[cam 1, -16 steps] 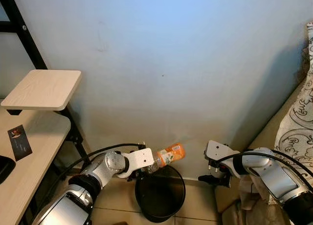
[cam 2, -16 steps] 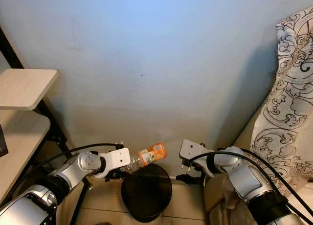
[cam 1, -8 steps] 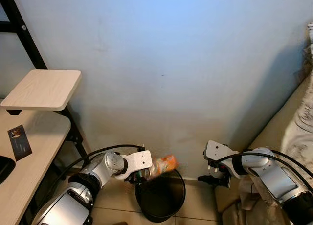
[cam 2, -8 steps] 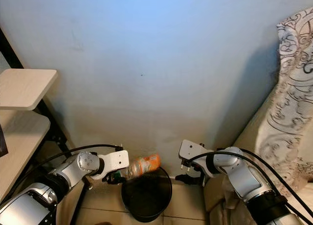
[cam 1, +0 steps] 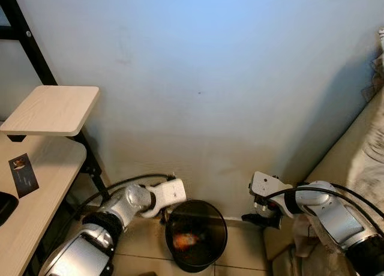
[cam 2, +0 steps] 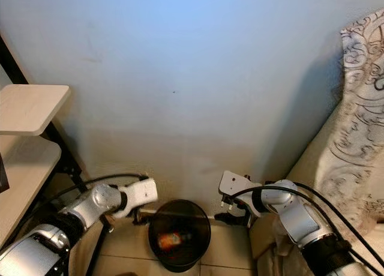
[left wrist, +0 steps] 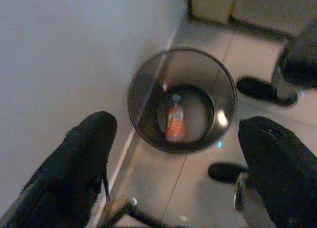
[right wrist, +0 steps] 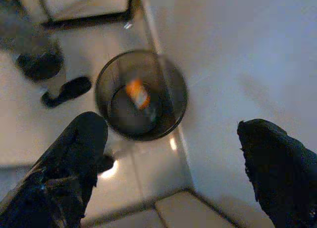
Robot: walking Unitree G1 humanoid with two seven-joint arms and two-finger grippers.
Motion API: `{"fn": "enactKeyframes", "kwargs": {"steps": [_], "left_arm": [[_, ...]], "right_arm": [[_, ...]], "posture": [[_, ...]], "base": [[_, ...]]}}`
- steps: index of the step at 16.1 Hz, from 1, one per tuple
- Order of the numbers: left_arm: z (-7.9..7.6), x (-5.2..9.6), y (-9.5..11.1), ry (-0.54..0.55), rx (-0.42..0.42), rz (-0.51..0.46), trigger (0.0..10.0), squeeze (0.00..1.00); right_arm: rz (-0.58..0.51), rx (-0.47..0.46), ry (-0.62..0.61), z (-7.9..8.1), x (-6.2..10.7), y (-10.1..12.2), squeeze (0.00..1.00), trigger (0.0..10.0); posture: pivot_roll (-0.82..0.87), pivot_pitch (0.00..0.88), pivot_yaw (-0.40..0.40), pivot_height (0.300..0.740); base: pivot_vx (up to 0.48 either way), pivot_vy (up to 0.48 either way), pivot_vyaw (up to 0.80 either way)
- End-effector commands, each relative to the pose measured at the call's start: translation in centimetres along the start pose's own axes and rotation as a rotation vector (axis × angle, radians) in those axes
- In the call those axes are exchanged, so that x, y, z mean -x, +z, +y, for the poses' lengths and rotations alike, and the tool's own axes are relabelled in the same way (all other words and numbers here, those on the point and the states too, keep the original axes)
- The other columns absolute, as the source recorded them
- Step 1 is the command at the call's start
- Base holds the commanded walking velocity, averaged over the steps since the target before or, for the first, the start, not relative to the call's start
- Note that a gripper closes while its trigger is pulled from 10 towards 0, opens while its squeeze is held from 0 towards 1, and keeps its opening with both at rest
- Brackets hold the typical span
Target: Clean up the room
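Note:
A black round bin (cam 1: 196, 234) stands on the tiled floor against the pale wall. A plastic bottle with an orange label (cam 1: 184, 240) lies at its bottom; the left wrist view shows the bottle (left wrist: 174, 123) inside the bin (left wrist: 143, 89). My left gripper (cam 1: 163, 214) is beside the bin's left rim, open and empty, its black fingers (left wrist: 84, 158) spread wide. On the bin's right, my right gripper (cam 1: 259, 219) hangs low by the wall, open, with nothing between its fingers (right wrist: 74, 153).
A light wooden desk (cam 1: 36, 192) with a raised shelf (cam 1: 53, 109) on a black frame stands at the left; a dark card (cam 1: 23, 174) lies on it. A patterned cloth (cam 2: 354, 126) and a beige sofa edge (cam 1: 342, 150) fill the right side.
The left gripper has let go of the bottle, which has dropped into the bin. The left gripper has drawn back a little to the left. The right arm has not moved.

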State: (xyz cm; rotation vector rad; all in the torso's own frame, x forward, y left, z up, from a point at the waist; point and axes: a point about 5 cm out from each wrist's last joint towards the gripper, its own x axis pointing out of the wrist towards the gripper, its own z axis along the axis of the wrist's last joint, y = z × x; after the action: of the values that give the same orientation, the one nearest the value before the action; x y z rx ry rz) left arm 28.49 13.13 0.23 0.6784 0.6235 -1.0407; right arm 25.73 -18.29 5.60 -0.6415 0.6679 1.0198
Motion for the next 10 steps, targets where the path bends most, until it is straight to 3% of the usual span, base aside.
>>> {"fn": "enactKeyframes", "kwargs": {"steps": [1,3,5,6,7,10], "left_arm": [[0.8,0.5,1.1,0.091,0.074,-0.130,10.0,1.00],[1.3,1.9,2.7,0.193,0.205,-0.322,10.0,1.00],[1.3,3.0,3.3,0.251,0.255,-0.401,10.0,1.00],[1.0,5.1,4.2,0.385,0.282,-0.490,10.0,1.00],[1.3,5.7,4.6,0.484,0.284,-0.486,10.0,1.00],[1.3,7.0,5.5,0.592,0.329,-0.504,10.0,1.00]], "right_arm": [[-0.068,-0.042,-0.109,-0.6,0.4,0.5,0.00,10.0],[-0.134,-0.201,-0.265,-1.0,0.6,0.5,0.00,10.0],[-0.181,-0.263,-0.358,-1.0,0.9,0.5,0.00,10.0],[-0.286,-0.498,-0.606,-1.2,1.4,0.9,0.00,10.0],[-0.336,-0.601,-0.665,-0.8,1.5,1.2,0.00,10.0],[-0.365,-0.678,-0.758,0.3,1.7,1.3,0.00,10.0]], "posture": [[-0.10,0.000,0.021,0.740],[-0.09,0.000,0.017,0.740],[-0.08,0.000,0.014,0.740],[-0.07,0.000,0.018,0.740],[-0.06,0.000,0.015,0.740],[-0.07,0.000,0.038,0.740]], "base": [[0.000,0.000,0.00],[0.000,0.000,0.00],[0.000,0.000,0.00],[0.000,0.000,-0.77],[0.000,0.000,-0.76],[0.000,0.000,-0.76]]}}
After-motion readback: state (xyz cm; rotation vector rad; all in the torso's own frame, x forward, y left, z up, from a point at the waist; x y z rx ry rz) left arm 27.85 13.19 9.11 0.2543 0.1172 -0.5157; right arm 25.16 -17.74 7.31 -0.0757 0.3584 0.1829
